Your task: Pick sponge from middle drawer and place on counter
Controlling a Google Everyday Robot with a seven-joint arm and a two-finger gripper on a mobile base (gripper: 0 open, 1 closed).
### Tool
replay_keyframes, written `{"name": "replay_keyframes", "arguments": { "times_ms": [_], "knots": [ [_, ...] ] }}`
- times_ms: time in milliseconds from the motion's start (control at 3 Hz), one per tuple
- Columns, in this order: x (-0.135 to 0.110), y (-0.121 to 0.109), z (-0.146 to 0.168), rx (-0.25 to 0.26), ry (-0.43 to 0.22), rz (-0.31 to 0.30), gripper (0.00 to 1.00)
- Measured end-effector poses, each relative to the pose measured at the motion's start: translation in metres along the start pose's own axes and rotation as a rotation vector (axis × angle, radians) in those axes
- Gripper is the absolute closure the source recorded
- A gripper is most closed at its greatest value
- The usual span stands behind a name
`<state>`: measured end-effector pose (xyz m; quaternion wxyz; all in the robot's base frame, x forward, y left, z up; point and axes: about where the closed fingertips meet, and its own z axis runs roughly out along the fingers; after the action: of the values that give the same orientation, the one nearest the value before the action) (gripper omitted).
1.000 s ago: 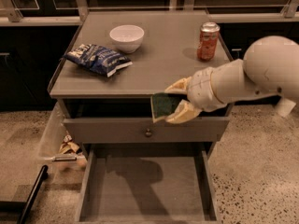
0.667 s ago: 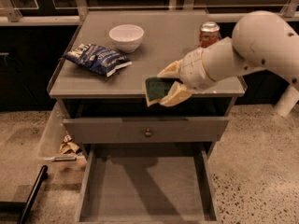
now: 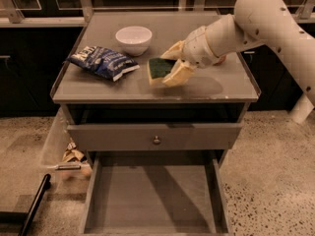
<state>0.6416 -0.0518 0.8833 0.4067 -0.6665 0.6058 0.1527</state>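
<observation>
My gripper [image 3: 166, 69] is shut on the sponge [image 3: 159, 68], dark green face toward the camera with a pale yellow edge. It holds the sponge just above the middle of the counter [image 3: 98, 85], to the right of the blue snack bag. The white arm reaches in from the upper right. The middle drawer [image 3: 153, 191] stands pulled out below, its flat grey floor bare.
A crinkled blue snack bag [image 3: 102, 61] lies on the counter's left. A white bowl [image 3: 133, 39] stands at the back middle. A red can is mostly hidden behind the arm. The top drawer front with a round knob [image 3: 156, 140] is nearly closed. Debris lies in a clear plastic bin at left.
The gripper with the sponge has risen from in front of the top drawer and moved back and left over the counter. The red can is now hidden behind the arm.
</observation>
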Motion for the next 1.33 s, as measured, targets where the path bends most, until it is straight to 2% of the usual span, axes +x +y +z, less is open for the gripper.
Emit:
{"name": "replay_keyframes", "arguments": {
  "times_ms": [333,667,1000,1333],
  "knots": [
    [0.01,-0.02,0.001,0.007,-0.023,0.067,1.0],
    [0.034,-0.046,-0.002,0.104,-0.034,0.241,1.0],
    [0.048,-0.057,-0.001,0.146,-0.031,0.323,1.0],
    [0.06,-0.063,0.007,0.163,-0.01,0.38,1.0]
  ]
}}
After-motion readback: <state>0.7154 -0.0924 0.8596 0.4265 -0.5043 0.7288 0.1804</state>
